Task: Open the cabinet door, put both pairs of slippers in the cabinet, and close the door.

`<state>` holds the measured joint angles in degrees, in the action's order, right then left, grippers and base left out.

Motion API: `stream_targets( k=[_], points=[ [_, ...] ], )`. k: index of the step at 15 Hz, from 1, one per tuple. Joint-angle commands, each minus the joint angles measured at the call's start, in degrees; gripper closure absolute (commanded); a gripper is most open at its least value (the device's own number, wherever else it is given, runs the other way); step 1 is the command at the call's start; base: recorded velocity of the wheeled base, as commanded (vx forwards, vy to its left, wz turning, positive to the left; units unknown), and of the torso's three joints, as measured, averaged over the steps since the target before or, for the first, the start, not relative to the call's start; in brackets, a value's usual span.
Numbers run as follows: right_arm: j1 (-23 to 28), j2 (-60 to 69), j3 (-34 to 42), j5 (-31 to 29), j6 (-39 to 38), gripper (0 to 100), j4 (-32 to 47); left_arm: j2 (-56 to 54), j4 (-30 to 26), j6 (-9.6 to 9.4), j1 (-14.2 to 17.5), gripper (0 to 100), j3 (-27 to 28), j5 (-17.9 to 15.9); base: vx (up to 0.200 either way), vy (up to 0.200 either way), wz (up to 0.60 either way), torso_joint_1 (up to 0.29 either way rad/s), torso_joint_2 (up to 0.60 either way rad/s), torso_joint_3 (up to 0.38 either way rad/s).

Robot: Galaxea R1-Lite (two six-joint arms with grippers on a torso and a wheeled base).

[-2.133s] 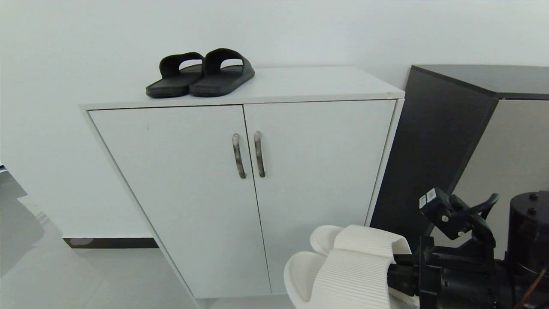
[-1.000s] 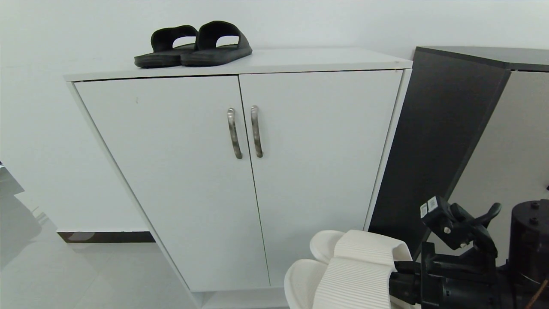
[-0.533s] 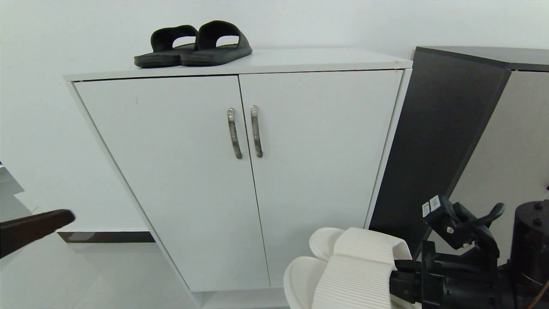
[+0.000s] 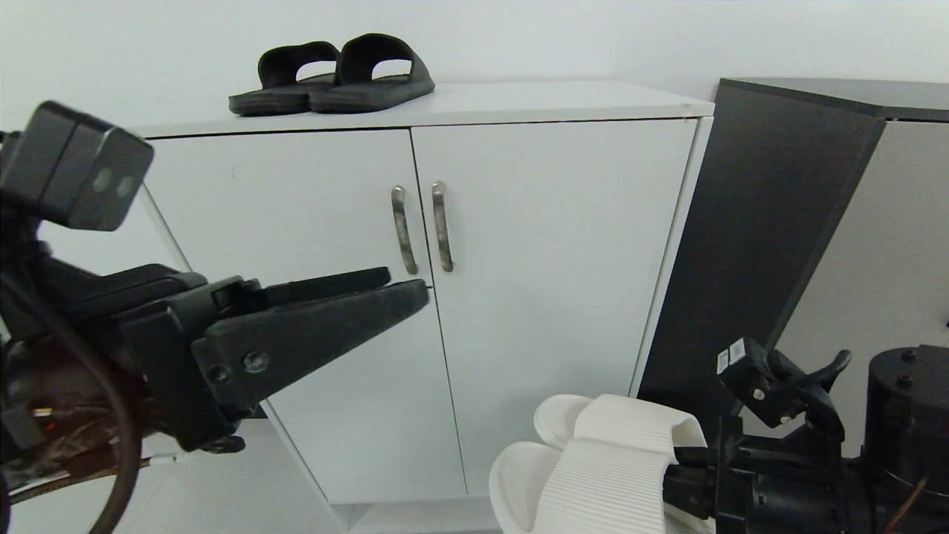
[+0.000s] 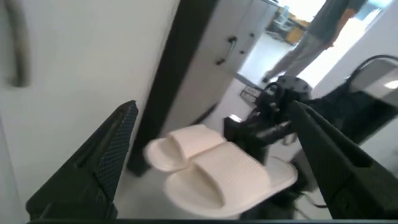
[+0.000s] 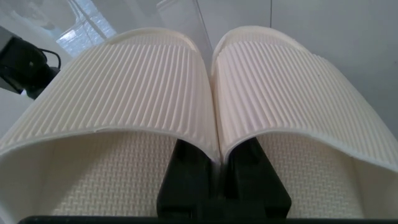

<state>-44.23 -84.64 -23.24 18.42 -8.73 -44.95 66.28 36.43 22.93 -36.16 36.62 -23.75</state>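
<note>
The right gripper (image 6: 222, 171) is clamped on two white slippers (image 4: 600, 460), pinching their two ribbed foam straps together where they meet. The footbeds are pebbled. The pair is held low, in front of the right door's bottom corner. The left gripper (image 4: 406, 284) has its two flat black fingers (image 5: 93, 168) spread wide and holds nothing. Its tips point rightward across the cabinet's front; contact cannot be told. The cabinet (image 4: 556, 259) is white and smooth, with both doors shut and two curved metal handles flanking the centre seam. Two matte black slippers (image 4: 334, 74) lie side by side, touching, near its top's left front corner. A dark cabinet (image 4: 749, 245) stands just beside it.
</note>
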Motion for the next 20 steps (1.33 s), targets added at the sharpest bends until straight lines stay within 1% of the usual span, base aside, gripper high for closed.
stream_targets(
  k=[1,2,3,4,5,6,8,10,11,16,18,19,20],
  points=[
    [0.37,-0.61,-0.06,0.04,-0.06,100,-0.58,3.86,0.31,5.02,-1.28,0,3.46,-4.03,0.0,0.0,0.0,0.0,0.0,0.0],
    [0.46,-0.7,-0.06,0.04,-0.15,100,-0.67,4.21,0.31,5.55,-1.02,0,3.81,-5.43,0.0,0.0,0.0,0.0,0.0,0.0],
    [0.46,-0.79,-0.06,0.04,-0.06,100,-0.67,5.35,0.31,5.28,1.35,0,4.69,-6.75,0.0,0.0,0.0,0.0,0.0,0.0],
    [0.46,-0.79,-0.06,0.04,-0.06,100,-0.67,5.88,0.22,4.4,1.79,0,5.83,-6.75,0.0,0.0,0.0,0.0,0.0,0.0],
    [0.63,-0.79,-0.06,0.04,-0.15,100,-0.67,6.05,0.22,3.09,3.11,0,6.09,-6.66,0.0,0.0,0.0,0.0,0.0,0.0],
    [0.81,-1.14,-0.14,0.04,-0.24,100,-0.76,6.14,0.22,2.29,3.99,0,6.18,-6.4,0.0,0.0,0.0,0.0,0.0,0.0],
    [0.81,-2.28,-0.23,0.04,-0.15,100,-0.84,6.84,0.05,1.85,5.48,0,7.06,-4.38,0.0,0.0,0.0,0.0,0.0,0.0],
    [0.81,-3.08,-0.23,0.04,-0.06,100,-1.2,8.34,-0.04,1.94,5.75,0,7.68,-3.15,0.0,0.0,0.0,0.0,0.0,0.0],
    [0.81,-3.25,-0.23,-0.05,-0.06,100,-1.81,11.59,0.05,1.85,5.75,0,8.99,0.1,0.0,0.0,0.0,0.0,0.0,0.0],
    [0.81,-3.25,-0.14,-0.05,-0.06,100,-1.9,15.81,0.14,1.85,5.84,0,11.63,1.25,0.0,0.0,0.0,0.0,0.0,0.0],
    [0.81,-3.25,-0.06,-0.05,-0.06,100,-1.9,16.86,0.22,1.77,5.84,0,11.98,3.62,0.0,0.0,0.0,0.0,0.0,0.0],
    [0.81,-3.16,-0.06,-0.05,0.03,100,-1.9,17.39,0.22,0.18,6.1,0,12.25,4.24,0.0,0.0,0.0,0.0,0.0,0.0],
    [0.81,-3.16,-0.06,-0.05,0.03,100,-1.9,18.36,0.22,-2.1,7.15,0,12.33,5.55,0.0,0.0,0.0,0.0,0.0,0.0]
  ],
)
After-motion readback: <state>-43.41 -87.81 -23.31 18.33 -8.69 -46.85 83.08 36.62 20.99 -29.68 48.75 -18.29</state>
